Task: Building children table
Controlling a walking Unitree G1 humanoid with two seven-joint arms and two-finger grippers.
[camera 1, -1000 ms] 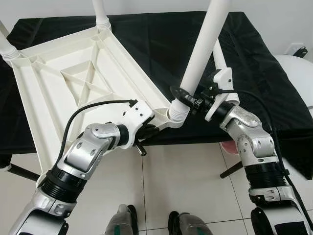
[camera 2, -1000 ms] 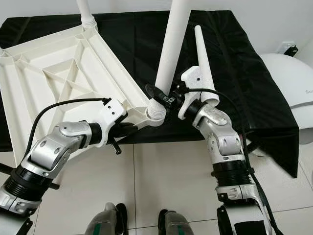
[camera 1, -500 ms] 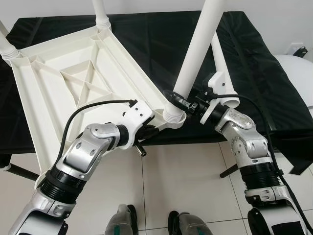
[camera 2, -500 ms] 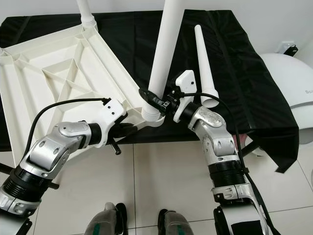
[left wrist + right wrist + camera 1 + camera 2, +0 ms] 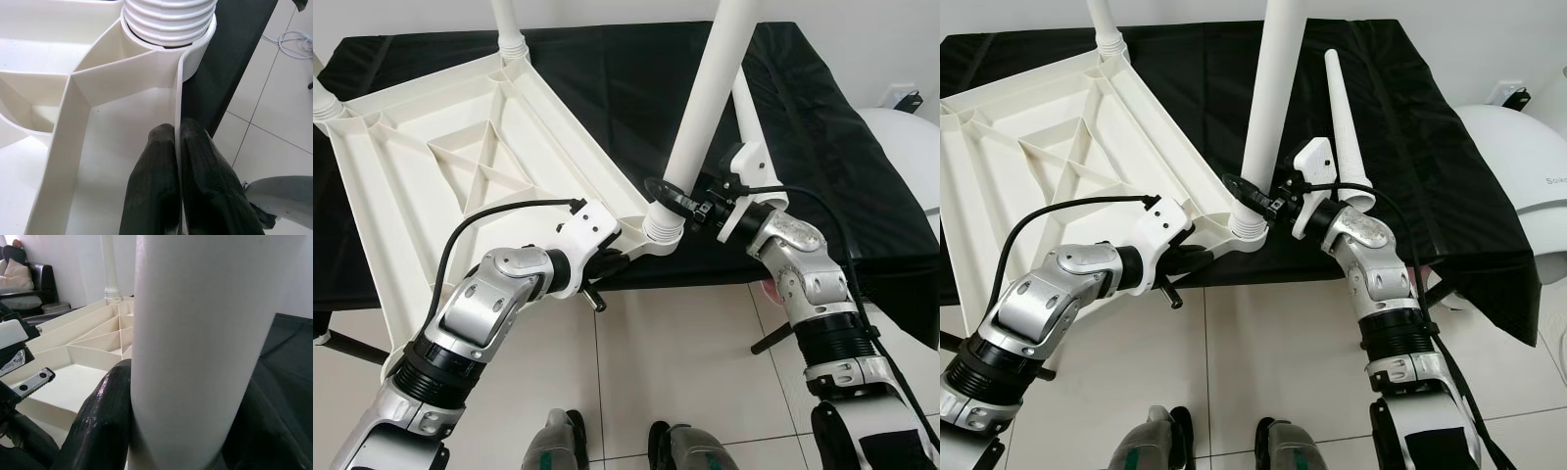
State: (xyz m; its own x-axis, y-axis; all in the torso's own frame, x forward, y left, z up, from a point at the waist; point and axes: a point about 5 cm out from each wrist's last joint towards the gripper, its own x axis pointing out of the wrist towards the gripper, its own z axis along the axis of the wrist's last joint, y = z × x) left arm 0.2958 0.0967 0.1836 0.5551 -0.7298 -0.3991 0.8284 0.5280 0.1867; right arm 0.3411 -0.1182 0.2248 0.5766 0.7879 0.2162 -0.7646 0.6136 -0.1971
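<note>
The upturned tabletop [image 5: 480,166] lies on the black-draped table [image 5: 822,127], its near corner overhanging the front edge; the left gripper [image 5: 177,147] pinches its rim; the right gripper [image 5: 677,201] clasps the leg [image 5: 705,98] standing in the corner socket [image 5: 658,227]; judging the leg is being seated, next comes twisting it home; a spare leg [image 5: 1344,127] lies beside.

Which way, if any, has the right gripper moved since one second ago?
None. The right gripper, on the white leg, stayed practically still.
</note>
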